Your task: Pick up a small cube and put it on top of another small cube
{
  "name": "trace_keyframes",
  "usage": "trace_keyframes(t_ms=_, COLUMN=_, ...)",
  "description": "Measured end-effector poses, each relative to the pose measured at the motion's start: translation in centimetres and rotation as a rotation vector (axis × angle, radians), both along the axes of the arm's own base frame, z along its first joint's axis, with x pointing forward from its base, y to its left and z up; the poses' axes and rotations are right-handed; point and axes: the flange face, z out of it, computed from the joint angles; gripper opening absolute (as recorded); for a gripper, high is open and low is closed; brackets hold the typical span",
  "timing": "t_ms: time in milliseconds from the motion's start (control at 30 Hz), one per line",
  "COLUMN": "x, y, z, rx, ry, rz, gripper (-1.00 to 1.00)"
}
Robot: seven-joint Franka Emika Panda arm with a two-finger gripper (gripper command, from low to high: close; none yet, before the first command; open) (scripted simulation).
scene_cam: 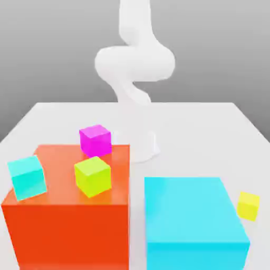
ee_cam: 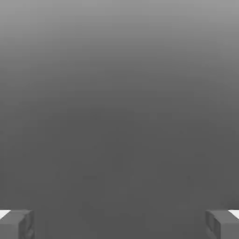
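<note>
Pick not begun; gripper (ee_cam: 119, 225) spread wide, nothing held. Lime cube (scene_cam: 93, 176) seen near red block's (scene_cam: 66, 237) right edge, exterior view; magenta cube (scene_cam: 95, 141) by its far edge. Next: one cube to be chosen, approached from above.

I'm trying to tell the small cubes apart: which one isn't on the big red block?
The yellow cube, beside the big blue block on the exterior view's right; the other three sit on the red block.
</note>
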Motion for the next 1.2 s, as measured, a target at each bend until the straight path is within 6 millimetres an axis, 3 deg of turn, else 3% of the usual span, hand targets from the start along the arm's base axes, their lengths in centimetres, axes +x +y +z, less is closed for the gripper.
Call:
trace_keyframes(t_ms=200, x=5.1, y=6.9, z=-9.7, rx=-0.022, ry=0.155, rz=0.237, gripper=0.0)
trace_keyframes(t_ms=300, x=6.2, y=10.7, z=-14.8, rx=-0.046, ry=0.228, rz=0.349, gripper=0.0)
trace_keyframes(t_ms=433, x=6.2, y=15.9, z=-21.8, rx=-0.093, ry=0.322, rz=0.492, gripper=0.0)
trace_keyframes(t_ms=633, x=3.5, y=22.7, z=-32.3, rx=-0.196, ry=0.451, rz=0.695, gripper=0.0)
trace_keyframes(t_ms=800, x=-1.4, y=27.4, z=-40.5, rx=-0.319, ry=0.542, rz=0.874, gripper=0.0)
trace_keyframes(t_ms=933, x=-4.9, y=28.5, z=-46.6, rx=-0.427, ry=0.606, rz=0.978, gripper=0.0)
trace_keyframes(t_ms=1100, x=-5.7, y=28.8, z=-52.6, rx=-0.456, ry=0.618, rz=1.005, gripper=0.0)
trace_keyframes(t_ms=1133, x=-5.8, y=28.7, z=-53.8, rx=-0.455, ry=0.619, rz=1.005, gripper=-1.0)
trace_keyframes(t_ms=1200, x=-5.8, y=28.7, z=-53.8, rx=-0.455, ry=0.619, rz=1.005, gripper=-1.0)
